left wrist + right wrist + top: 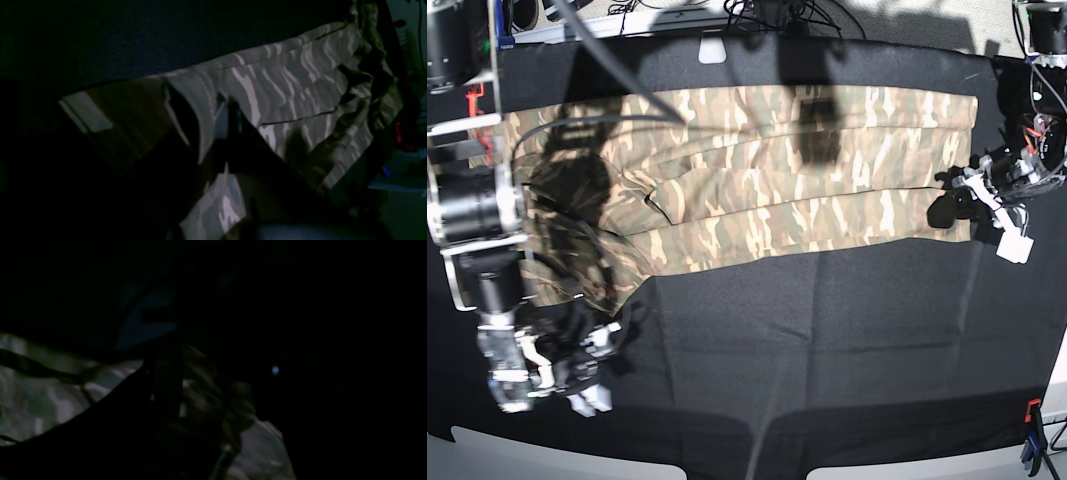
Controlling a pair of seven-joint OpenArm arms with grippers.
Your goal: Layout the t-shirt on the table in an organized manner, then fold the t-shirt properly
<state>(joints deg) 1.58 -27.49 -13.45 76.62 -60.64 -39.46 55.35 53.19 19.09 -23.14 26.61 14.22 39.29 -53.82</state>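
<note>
The camouflage t-shirt (pixel 777 170) lies spread lengthwise across the far half of the black table (pixel 827 340), with long creases and its left end rumpled. My left gripper (pixel 949 207) is at the shirt's right edge. The left wrist view shows the left gripper (pixel 230 126) shut on a lifted fold of the t-shirt (pixel 283 86). My right gripper (pixel 587 385) hangs low at the near left, just below the rumpled left end. The right wrist view is very dark: bunched shirt fabric (pixel 40 396) crowds the right gripper (pixel 180 396), and how its jaws stand is hidden.
A red clamp (pixel 472 100) sits at the table's left edge and another clamp (pixel 1032 440) at the near right corner. Cables (pixel 767 15) and a white tag (pixel 712 50) lie along the far edge. Bare black cloth covers the near half of the table.
</note>
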